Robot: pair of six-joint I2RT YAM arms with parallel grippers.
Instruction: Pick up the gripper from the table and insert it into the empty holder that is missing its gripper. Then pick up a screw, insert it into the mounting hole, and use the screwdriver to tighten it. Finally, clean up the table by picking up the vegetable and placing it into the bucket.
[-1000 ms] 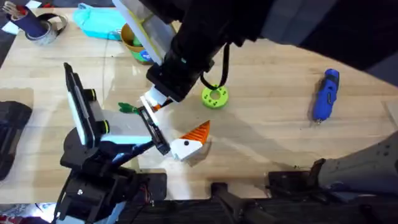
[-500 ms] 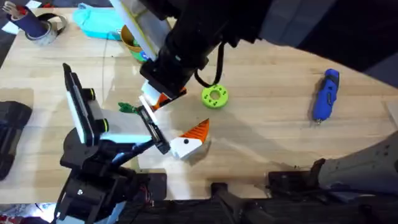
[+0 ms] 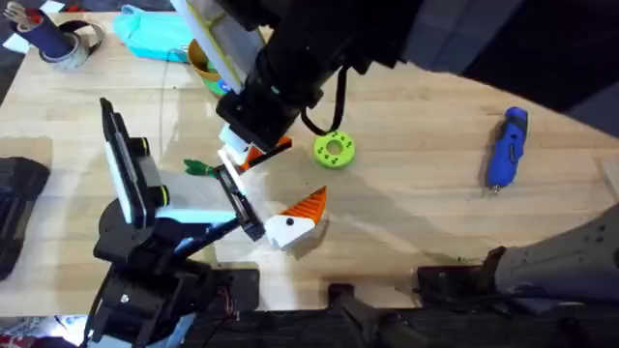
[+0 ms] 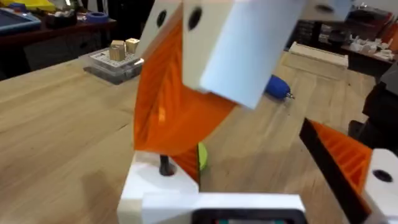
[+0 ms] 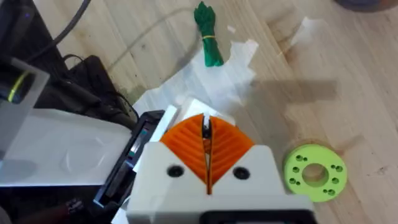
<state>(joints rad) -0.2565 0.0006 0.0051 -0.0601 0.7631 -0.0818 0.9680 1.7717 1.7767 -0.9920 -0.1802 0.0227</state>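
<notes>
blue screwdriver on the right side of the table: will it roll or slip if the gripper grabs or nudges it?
The screwdriver lies flat on bare wood with nothing against it, so a sideways nudge would probably roll it. Its long pen-shaped body looks rigid; a grip across the middle should hold. The casing looks smooth, so it may slip if pinched near the thin tip.

Screwdriver (image 3: 506,148): blue, pen-shaped, lying flat on worktop near right edge, thin metal tip toward near edge; visible far off in left wrist view (image 4: 277,87).

Vegetable (image 3: 199,168): small bright-green piece with leafy points, flat on worktop, left of centre; in right wrist view (image 5: 208,35) a yellow band shows round its middle.

Bucket (image 3: 201,64): round gold-yellow tub, upright near far edge, left of centre, partly hidden by arm; something green inside.

Left gripper fingertip (image 3: 298,219): white body with orange ribbed pad, held above worktop.
</notes>
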